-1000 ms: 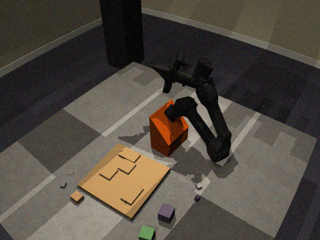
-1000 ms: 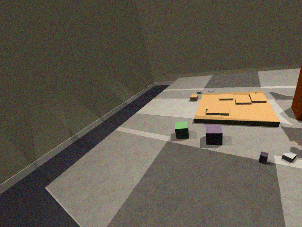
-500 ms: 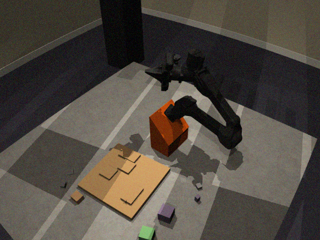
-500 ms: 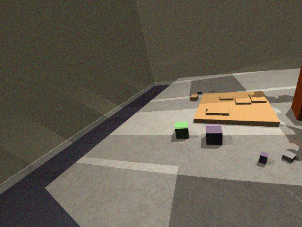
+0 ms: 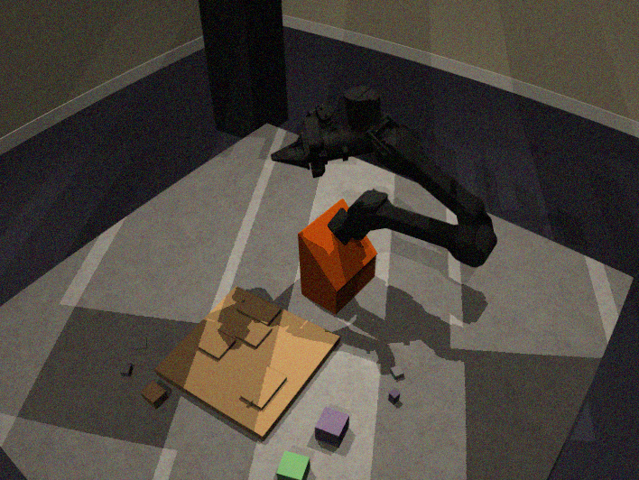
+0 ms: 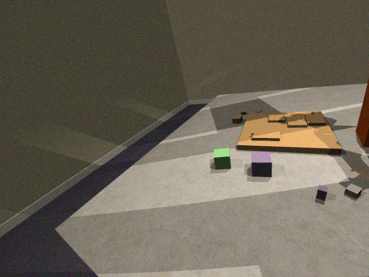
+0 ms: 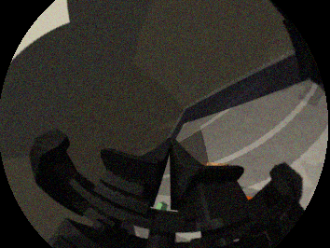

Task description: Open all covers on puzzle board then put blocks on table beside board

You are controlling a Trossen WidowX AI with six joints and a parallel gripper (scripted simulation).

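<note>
Claw (image 5: 273, 156) (image 7: 170, 140) fingers stood narrow, tips together with nothing between them. In the top view the claw was up off the table, near the far edge, pointing left. The puzzle board (image 5: 222, 382) (image 6: 298, 141) lay flat on the table, well apart from it and nearer the viewer, with the orange block (image 5: 317, 268) (image 6: 364, 125) standing just beside the board on the arm's side.

Four thin covers lay on the board, one (image 5: 265, 387) (image 6: 265, 136) apart from the other three. I could not tell whether wells lay open beside them. Off the board, on the table, sat a green block (image 5: 293, 464) (image 6: 222, 158), a purple block (image 5: 332, 425) (image 6: 261, 163) and a brown block (image 5: 154, 394) (image 6: 237, 118).

Farther out were a small purple cube (image 5: 393, 396) (image 6: 322, 192), a grey piece (image 5: 396, 373) (image 6: 353, 190) and a tiny dark piece (image 5: 126, 369) (image 6: 243, 112), too small to make out well. Shadow blurred the board's far corner. The top view cut off the green block's lower edge; the exterior view cut off most of the orange block. In the wrist view, dark fingers hid much of the table.
</note>
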